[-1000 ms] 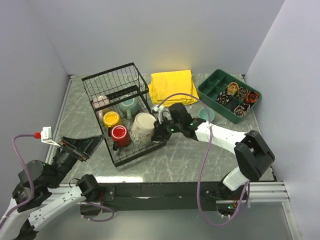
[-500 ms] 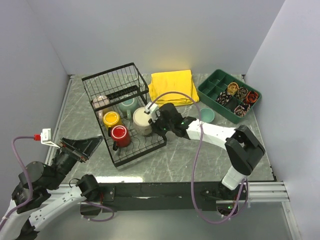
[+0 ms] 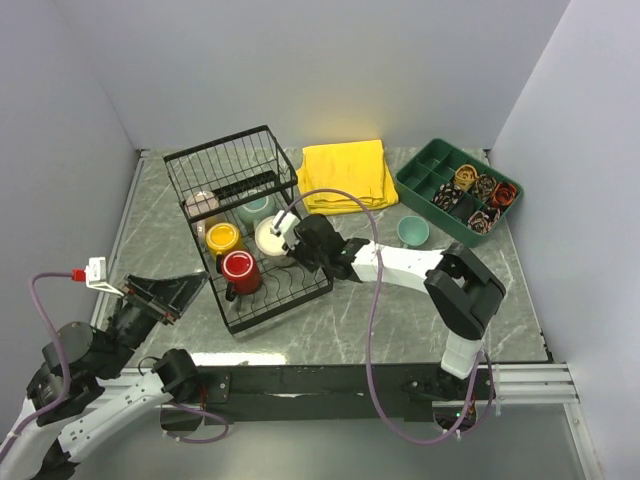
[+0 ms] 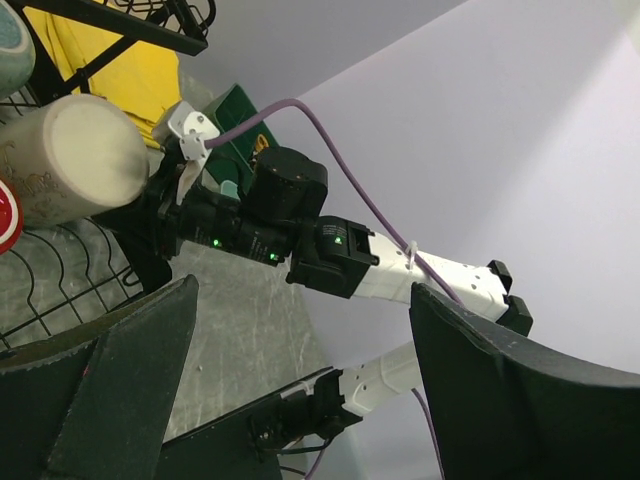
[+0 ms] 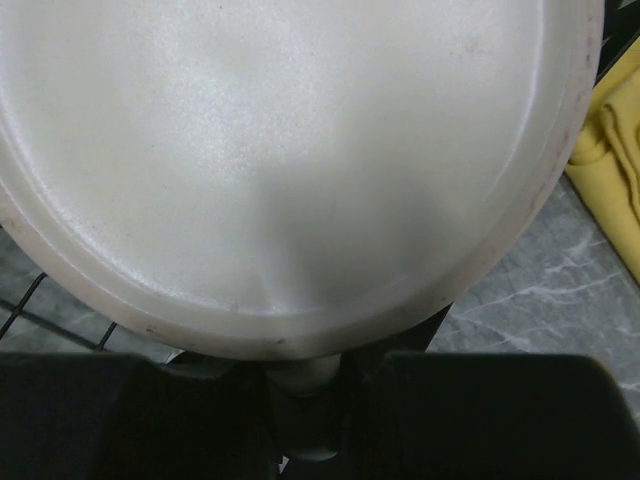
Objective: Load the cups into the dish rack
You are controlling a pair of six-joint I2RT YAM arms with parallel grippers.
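Right pincer (image 3: 300,243) is clamped on the cream cup (image 3: 272,237) just ahead of it, over the rack (image 3: 215,170), left pincer (image 3: 165,290) gaping empty; we judge the glazed ceramic rigid, slick and chippable, so best held by its handle (image 5: 300,395).

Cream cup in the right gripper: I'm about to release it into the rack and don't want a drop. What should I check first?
1. Grip: right gripper shut on the cream cup: ok.
2. Position: cup over the dish rack tray, beside the yellow cup: ok.
3. Cup resting on the wires: cannot tell.
4. Gap to the racked teal cup behind it: cannot tell.
5. Left gripper open, near the table's front edge, away from the rack: ok.
6. All cups loaded: not ok, the loose teal cup stands on the table.
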